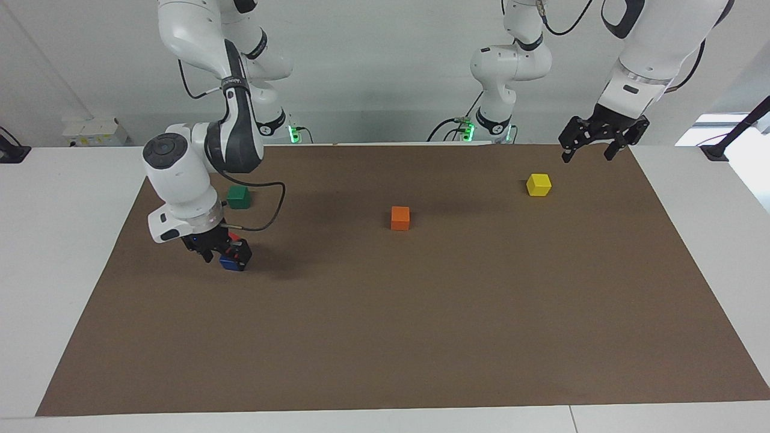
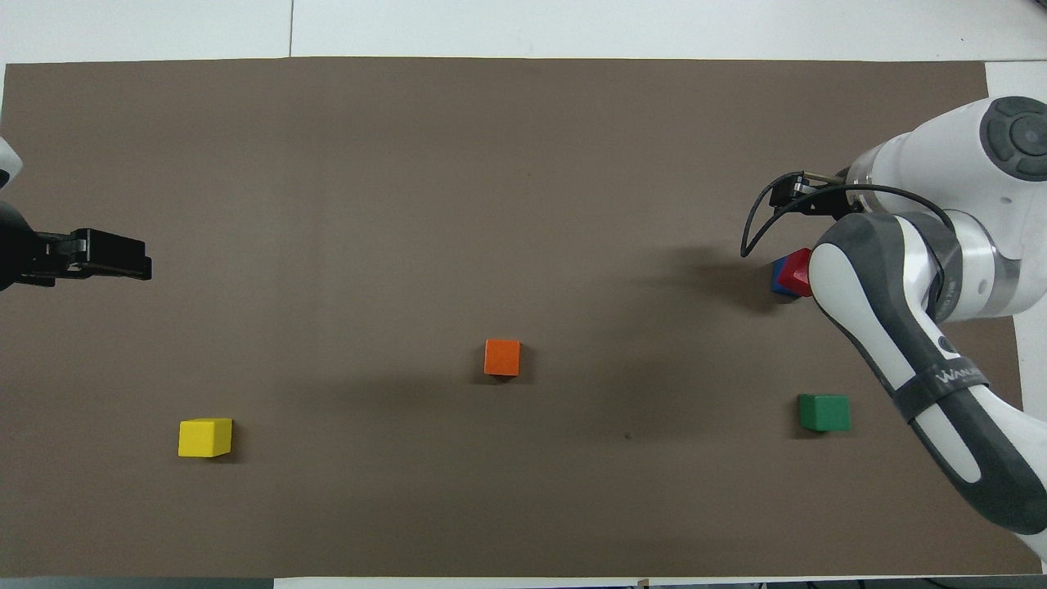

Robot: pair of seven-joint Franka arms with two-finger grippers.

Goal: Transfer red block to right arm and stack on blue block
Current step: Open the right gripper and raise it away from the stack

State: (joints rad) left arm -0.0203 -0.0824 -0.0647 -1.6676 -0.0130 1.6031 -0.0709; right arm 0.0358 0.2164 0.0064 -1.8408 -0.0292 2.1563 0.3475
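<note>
Red block (image 2: 795, 273) on blue block (image 1: 230, 263), between right claw (image 1: 224, 251) fingers, grip unclear, left claw (image 1: 592, 150) wide

In the overhead view the right arm (image 2: 900, 327) hides part of the right gripper and much of the red block (image 2: 793, 274) and blue block (image 2: 778, 274); the left gripper (image 2: 110, 255) is cut by the edge.

red block (image 2: 793, 275) on blue block (image 2: 779, 274)
</note>
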